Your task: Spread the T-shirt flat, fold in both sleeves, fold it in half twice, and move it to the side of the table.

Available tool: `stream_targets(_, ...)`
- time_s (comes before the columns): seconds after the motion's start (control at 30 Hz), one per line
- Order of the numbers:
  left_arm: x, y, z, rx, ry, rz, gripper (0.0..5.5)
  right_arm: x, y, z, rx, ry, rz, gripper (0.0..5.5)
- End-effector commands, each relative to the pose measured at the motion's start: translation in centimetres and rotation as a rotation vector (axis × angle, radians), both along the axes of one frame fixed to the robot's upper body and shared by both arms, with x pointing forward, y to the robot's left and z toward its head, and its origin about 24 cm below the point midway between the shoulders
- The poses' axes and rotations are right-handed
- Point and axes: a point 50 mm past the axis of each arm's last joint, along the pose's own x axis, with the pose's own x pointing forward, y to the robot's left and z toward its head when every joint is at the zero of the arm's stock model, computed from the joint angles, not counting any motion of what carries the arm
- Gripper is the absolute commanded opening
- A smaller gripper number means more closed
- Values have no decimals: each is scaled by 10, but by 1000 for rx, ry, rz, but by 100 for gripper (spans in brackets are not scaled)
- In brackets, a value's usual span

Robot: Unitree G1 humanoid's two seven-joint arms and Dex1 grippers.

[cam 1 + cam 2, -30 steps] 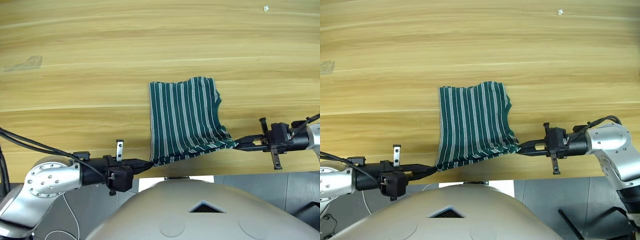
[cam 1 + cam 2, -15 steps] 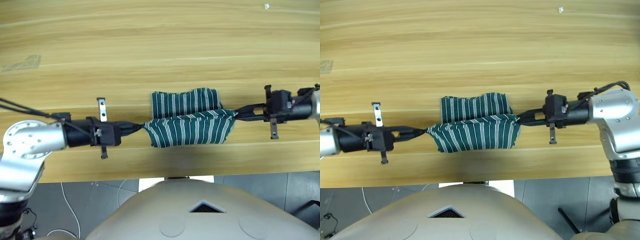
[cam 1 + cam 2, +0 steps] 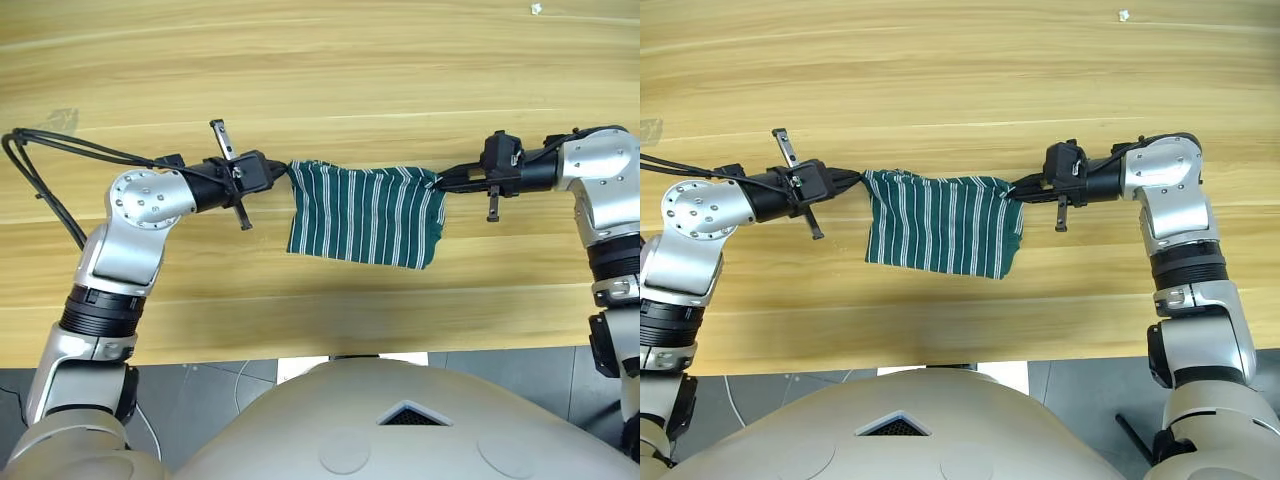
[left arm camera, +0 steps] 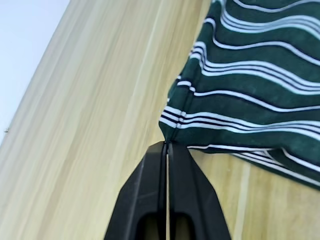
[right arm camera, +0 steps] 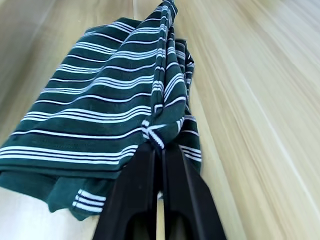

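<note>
The wooden surface spreads out on every side of the T-shirt, with much more of it beyond the shirt than on the robot's side. The green, white-striped shirt is already a compact folded packet of several layers. Its far edge is drawn straight between two held corners and the rest trails toward the robot. That far edge is lifted clear of the wood.

The left claw is pinched tight on the shirt's far left corner. The right claw is likewise closed on the far right corner, where the layers bunch together.

The cloth looks light, soft and limp, so it should sag wherever it is unsupported and its layers may slide apart. Corner grips through every layer, with the edge kept taut, seem the safest hold.
</note>
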Motion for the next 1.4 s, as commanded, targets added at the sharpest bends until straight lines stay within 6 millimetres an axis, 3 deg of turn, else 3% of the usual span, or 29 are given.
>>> stream_targets(0.03, 5, 1, -2, 0, -17, 36, 35, 12, -2, 5, 12, -79, -85, 63)
stream_targets(0.2, 24, 10, 1, -46, -157, 256, 115, 24, -14, 8, 15, -164, -229, 152)
stream_targets(0.3, 40, 22, 14, -150, -338, 479, 116, 23, -25, 6, -12, -220, -301, 188)
stream_targets(0.4, 40, 29, 18, -263, -421, 620, 116, 16, -23, 7, 19, -275, -310, 188)
stream_targets(0.43, 38, 29, 18, -299, -432, 647, 116, 13, -18, 9, 63, -285, -299, 188)
stream_targets(0.57, 25, 30, 27, -501, -511, 782, 116, -18, 38, 15, 391, -246, -166, 188)
stream_targets(0.73, 5, 29, 10, -594, -489, 893, 116, -44, 91, -4, 465, -105, -51, 188)
stream_targets(1.0, -6, 10, -6, -642, -415, 877, 116, -18, 130, -41, 287, -9, -10, 188)
stream_targets(1.13, -9, 1, -12, -662, -383, 866, 116, 1, 122, -70, 137, 39, -161, 188)
stream_targets(1.3, -13, -1, -16, -664, -369, 871, 116, 11, 75, -103, -116, 103, -398, 188)
stream_targets(1.4, -16, -1, -19, -652, -358, 870, 116, 16, 55, -105, -86, 224, -583, 188)
